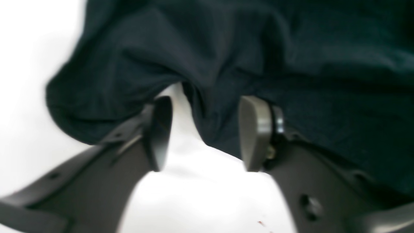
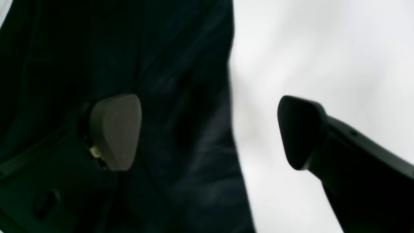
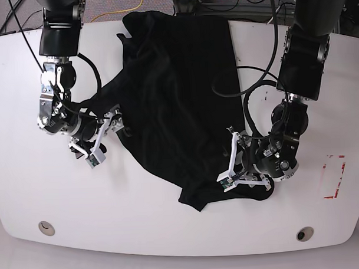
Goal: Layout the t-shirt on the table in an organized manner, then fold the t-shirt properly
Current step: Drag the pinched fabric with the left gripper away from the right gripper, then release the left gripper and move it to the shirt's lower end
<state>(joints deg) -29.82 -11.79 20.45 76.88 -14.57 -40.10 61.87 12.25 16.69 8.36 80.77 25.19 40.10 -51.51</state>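
The black t-shirt (image 3: 172,93) lies crumpled across the middle of the white table (image 3: 171,229), running from the far edge down to a bunched hem near the front. My left gripper (image 3: 230,163) sits at the shirt's lower right edge. In the left wrist view the left gripper (image 1: 207,132) is open, with nothing between its fingers. My right gripper (image 3: 106,137) is at the shirt's left edge. In the right wrist view the right gripper (image 2: 208,132) stands wide open, straddling the edge of the t-shirt (image 2: 181,97), one finger over cloth and the other over bare table.
A red tape rectangle (image 3: 333,176) marks the table at the right. Two metal grommets (image 3: 46,227) (image 3: 305,233) sit near the front edge. Cables hang from both arms, and one crosses the shirt's right side.
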